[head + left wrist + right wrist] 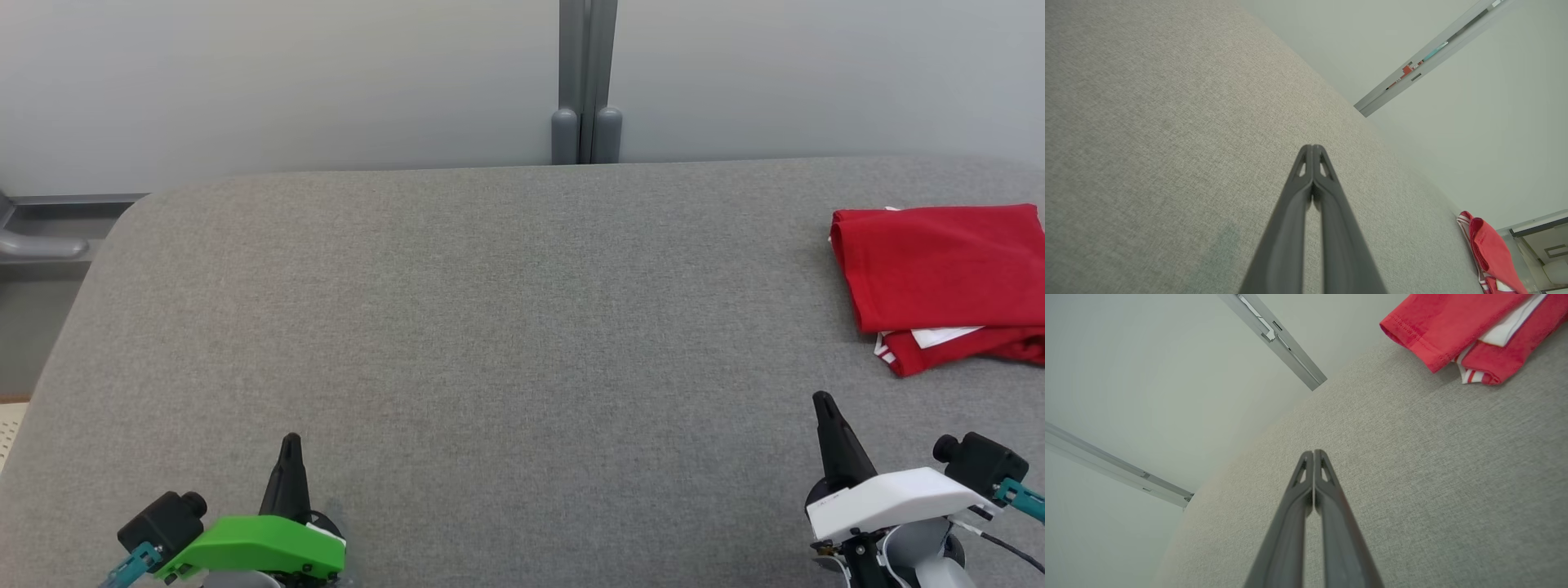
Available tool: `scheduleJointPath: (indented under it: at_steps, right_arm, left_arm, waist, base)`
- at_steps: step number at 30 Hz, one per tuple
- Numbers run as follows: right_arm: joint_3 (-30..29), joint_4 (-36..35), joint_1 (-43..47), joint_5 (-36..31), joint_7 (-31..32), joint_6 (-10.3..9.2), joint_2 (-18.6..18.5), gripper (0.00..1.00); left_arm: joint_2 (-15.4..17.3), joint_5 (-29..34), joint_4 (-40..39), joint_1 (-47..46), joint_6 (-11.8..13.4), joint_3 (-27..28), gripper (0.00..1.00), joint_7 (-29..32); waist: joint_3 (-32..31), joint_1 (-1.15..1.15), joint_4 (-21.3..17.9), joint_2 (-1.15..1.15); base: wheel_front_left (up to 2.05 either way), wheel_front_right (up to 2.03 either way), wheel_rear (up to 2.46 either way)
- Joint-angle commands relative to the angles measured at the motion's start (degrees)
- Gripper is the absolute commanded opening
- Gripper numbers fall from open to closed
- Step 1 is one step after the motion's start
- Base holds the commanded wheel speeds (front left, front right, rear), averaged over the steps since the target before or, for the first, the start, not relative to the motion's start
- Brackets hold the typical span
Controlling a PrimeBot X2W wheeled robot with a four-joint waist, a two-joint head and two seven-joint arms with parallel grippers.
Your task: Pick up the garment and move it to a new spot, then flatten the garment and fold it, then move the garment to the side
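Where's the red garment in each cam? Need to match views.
Head view: red garment at right edge, mid-height.
Left wrist view: red garment in lower right corner.
Right wrist view: red garment in top right corner.
Shared landmark: grey wall post behind the table.

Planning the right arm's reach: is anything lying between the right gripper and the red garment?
Nothing visible stands in the way. Bare grey table cloth runs from the right gripper, which is shut, up to the folded red garment at the table's right side.
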Motion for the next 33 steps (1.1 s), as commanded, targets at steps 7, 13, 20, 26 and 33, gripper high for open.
scheduleJointPath:
  at_steps: [7,13,20,26,33]
  right_arm:
    - [-0.84,-0.40,-2.12,6.53,1.23,-0.03,-0.46,0.00]
    - [-1.36,-0.23,-2.61,11.47,2.23,-0.03,-0.51,0.00]
    - [-1.89,-0.09,-2.98,15.91,3.12,-0.04,-0.53,0.00]
    - [-2.34,0.04,-3.29,19.56,3.91,-0.04,-0.55,0.00]
    - [-2.82,0.17,-3.73,23.62,4.81,-0.05,-0.55,0.00]
  left_arm:
    - [0.66,-5.83,-1.07,-2.21,-1.24,1.74,0.00,1.57]
    - [0.72,-10.24,-1.21,-2.63,-2.13,2.98,0.00,2.85]
    - [0.75,-14.21,-1.33,-2.93,-2.89,4.07,0.00,4.04]
    - [0.76,-17.49,-1.45,-3.21,-3.57,4.99,0.00,5.03]
    - [0.76,-21.12,-1.57,-3.54,-4.30,6.06,0.00,6.12]
  waist:
    - [0.06,0.00,-0.18,0.00]
    - [0.12,0.00,-0.35,0.00]
    - [0.17,0.00,-0.52,0.00]
    - [0.22,0.00,-0.67,0.00]
    - [0.28,0.00,-0.85,0.00]
  base:
    - [0.00,0.00,0.00]
    - [0.00,0.00,0.00]
    - [0.00,0.00,0.00]
    - [0.00,0.00,0.00]
    - [0.00,0.00,0.00]
